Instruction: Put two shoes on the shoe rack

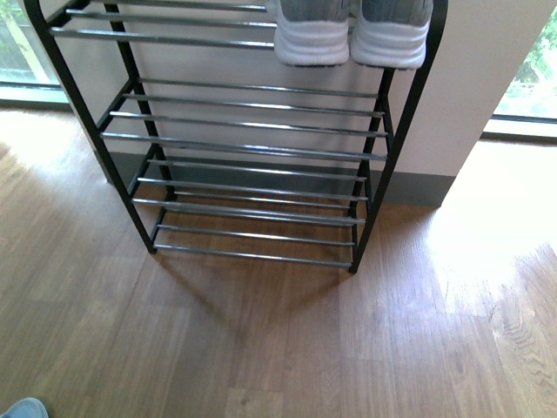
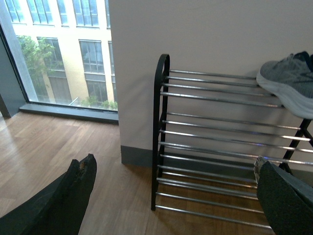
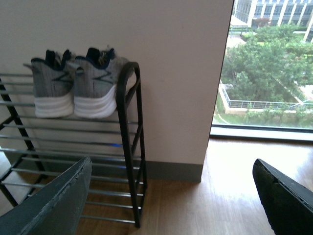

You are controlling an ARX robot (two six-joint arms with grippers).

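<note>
Two grey sneakers [image 1: 309, 39] sit side by side on the top tier of the shoe rack [image 1: 244, 146].
The left gripper [image 2: 174, 164] and right gripper [image 3: 172, 165] are both spread wide and empty.

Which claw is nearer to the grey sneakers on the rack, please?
Right. The right claw is by the rack end holding the grey sneakers; the left claw is by the opposite end.
</note>
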